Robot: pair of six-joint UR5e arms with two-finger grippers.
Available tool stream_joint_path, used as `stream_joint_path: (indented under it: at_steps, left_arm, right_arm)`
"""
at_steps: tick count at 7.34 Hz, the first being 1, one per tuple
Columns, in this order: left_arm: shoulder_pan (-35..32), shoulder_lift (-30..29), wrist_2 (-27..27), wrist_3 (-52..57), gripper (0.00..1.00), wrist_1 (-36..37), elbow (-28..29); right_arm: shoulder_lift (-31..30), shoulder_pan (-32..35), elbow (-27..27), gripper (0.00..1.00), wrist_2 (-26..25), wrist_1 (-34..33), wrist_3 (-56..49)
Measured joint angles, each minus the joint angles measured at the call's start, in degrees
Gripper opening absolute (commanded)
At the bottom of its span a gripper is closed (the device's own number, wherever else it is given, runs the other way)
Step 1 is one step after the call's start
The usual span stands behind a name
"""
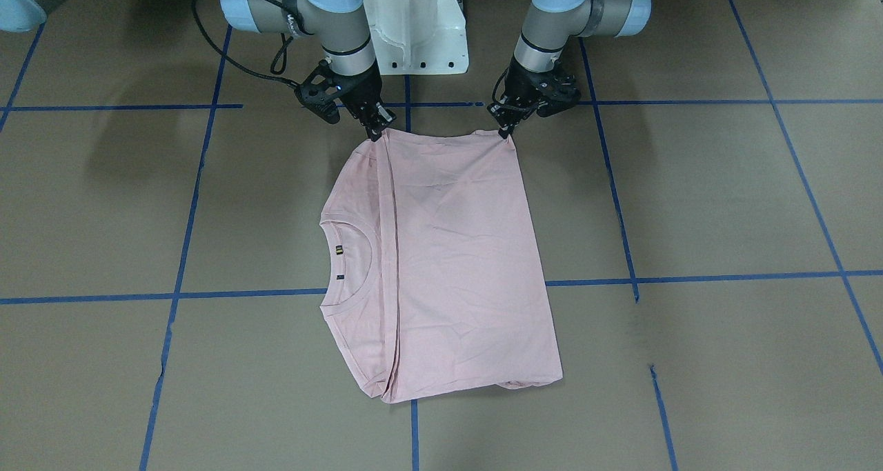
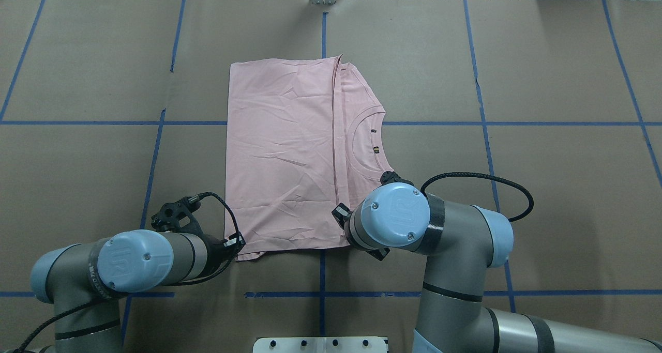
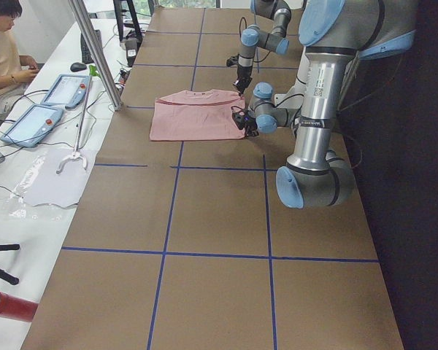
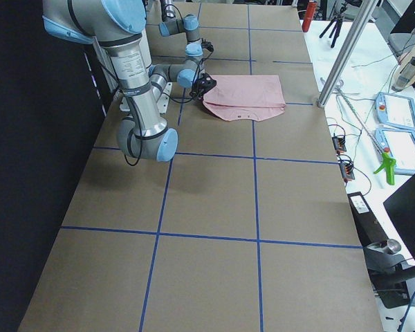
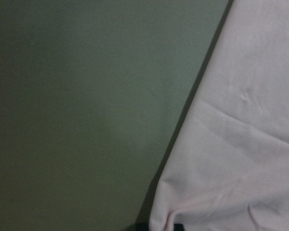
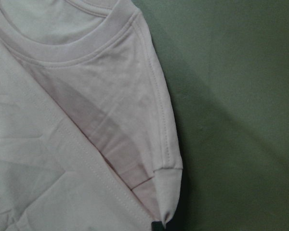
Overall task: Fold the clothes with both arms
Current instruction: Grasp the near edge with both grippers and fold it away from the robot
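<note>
On the table, the pink T-shirt lies folded, plain side up; its neck tag is unreadable. The left gripper and right gripper each pinch a corner.

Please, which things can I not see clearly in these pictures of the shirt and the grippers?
Right gripper: in the overhead view its own blue wrist cap covers it.
Left gripper: the left wrist view shows only a dark sliver at the bottom edge.
T-shirt: its underside lies against the table in every view.
Neck labels: too small to read in any view.
</note>
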Motion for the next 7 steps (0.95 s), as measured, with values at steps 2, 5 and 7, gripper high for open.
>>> stream_joint_path:
  at_steps: [2,5,7]
  left_arm:
    - [-0.12,-0.55,-0.89,0.42,0.00,6.70,-7.03]
    - [-10.05,-6.70,-6.79,8.40,0.00,15.03,-11.54]
    - [-19.02,-14.60,-9.21,15.31,0.00,15.98,-2.20]
  right_arm:
    - [-2.26,-0.89,7.25,0.00,-0.34,-3.12,1.08]
    - [-2.48,2.71,17.10,0.00,-0.64,-11.07,1.24]
    - [3.35,11.02,9.66,0.00,0.02,-11.28,-2.50]
